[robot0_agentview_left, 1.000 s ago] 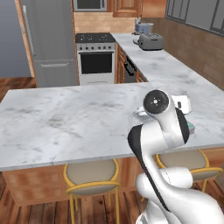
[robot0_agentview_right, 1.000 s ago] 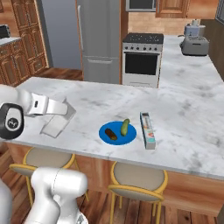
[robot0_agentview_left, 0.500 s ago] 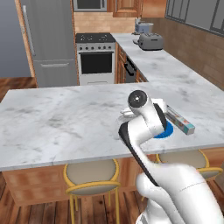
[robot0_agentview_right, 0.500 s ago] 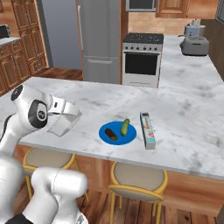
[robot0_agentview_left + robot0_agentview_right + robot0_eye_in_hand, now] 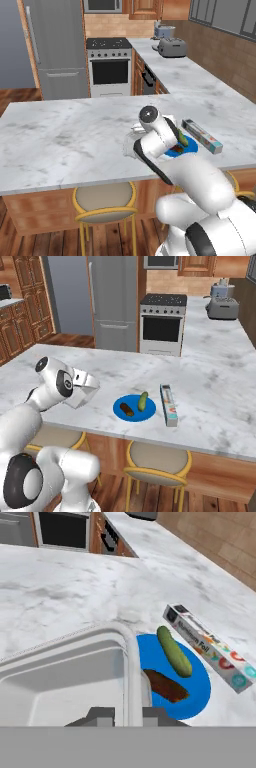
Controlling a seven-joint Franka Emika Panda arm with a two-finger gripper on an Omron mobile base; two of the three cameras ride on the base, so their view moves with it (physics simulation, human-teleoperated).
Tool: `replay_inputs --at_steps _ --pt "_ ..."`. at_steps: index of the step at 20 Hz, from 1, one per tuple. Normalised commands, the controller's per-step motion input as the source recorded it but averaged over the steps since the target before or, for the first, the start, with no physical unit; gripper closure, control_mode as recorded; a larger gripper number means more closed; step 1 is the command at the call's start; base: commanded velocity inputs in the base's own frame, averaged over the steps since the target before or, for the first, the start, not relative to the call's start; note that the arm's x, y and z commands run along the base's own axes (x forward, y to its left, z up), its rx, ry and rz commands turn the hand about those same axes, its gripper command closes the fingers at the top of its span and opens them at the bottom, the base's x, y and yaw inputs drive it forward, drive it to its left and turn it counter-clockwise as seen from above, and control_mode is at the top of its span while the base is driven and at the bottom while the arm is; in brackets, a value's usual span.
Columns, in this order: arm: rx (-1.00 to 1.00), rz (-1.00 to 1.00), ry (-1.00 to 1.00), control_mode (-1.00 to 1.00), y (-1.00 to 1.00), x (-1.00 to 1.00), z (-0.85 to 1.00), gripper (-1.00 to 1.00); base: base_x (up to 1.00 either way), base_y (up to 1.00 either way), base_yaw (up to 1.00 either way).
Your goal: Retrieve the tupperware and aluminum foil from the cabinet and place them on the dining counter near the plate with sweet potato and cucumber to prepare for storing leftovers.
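Note:
The tupperware (image 5: 65, 672), a translucent grey-white container, is held tilted just above the dining counter (image 5: 220, 396). My gripper (image 5: 129, 717) is shut on its rimmed right edge. In the right base view the tupperware (image 5: 86, 396) hangs from the gripper (image 5: 79, 385) left of the blue plate (image 5: 134, 407). The plate (image 5: 197, 682) carries a cucumber (image 5: 174, 651) and a dark sweet potato (image 5: 165, 684). The mostly white aluminum foil carton (image 5: 210, 643) lies on the counter just right of the plate. In the left base view my arm covers part of the plate (image 5: 186, 149), and the foil (image 5: 202, 136) lies beyond it.
Yellow-framed stools (image 5: 157, 463) stand under the counter's near edge. A stove (image 5: 109, 65), a fridge (image 5: 55, 45), wooden wall cabinets and a worktop with a silver toaster (image 5: 171, 47) are at the back. The left half of the dining counter (image 5: 60, 135) is bare marble.
My arm has swung over the dining counter toward the plate, carrying the tupperware with it. The plate, vegetables and foil have stayed put.

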Motion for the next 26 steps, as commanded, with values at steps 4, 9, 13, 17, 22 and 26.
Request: replay_inputs --at_steps 4,9,13,17,22,26 --pt "0.00 0.03 0.00 -1.00 0.02 0.78 -0.65 1.00 0.00 0.00 0.00" --pt "0.00 0.03 0.00 -1.00 0.00 0.76 -0.62 1.00 0.00 0.00 0.00" --pt "0.00 0.02 0.00 -1.00 0.00 0.75 -0.56 1.00 0.00 0.00 0.00" --pt "0.00 0.02 0.00 -1.00 0.00 0.74 -0.54 1.00 0.00 0.00 0.00" --pt "0.00 0.01 0.01 -1.00 0.04 0.57 -0.63 1.00 0.00 0.00 0.00" --pt "0.00 0.00 0.02 -1.00 0.06 0.25 -0.70 1.00 0.00 0.00 0.00"
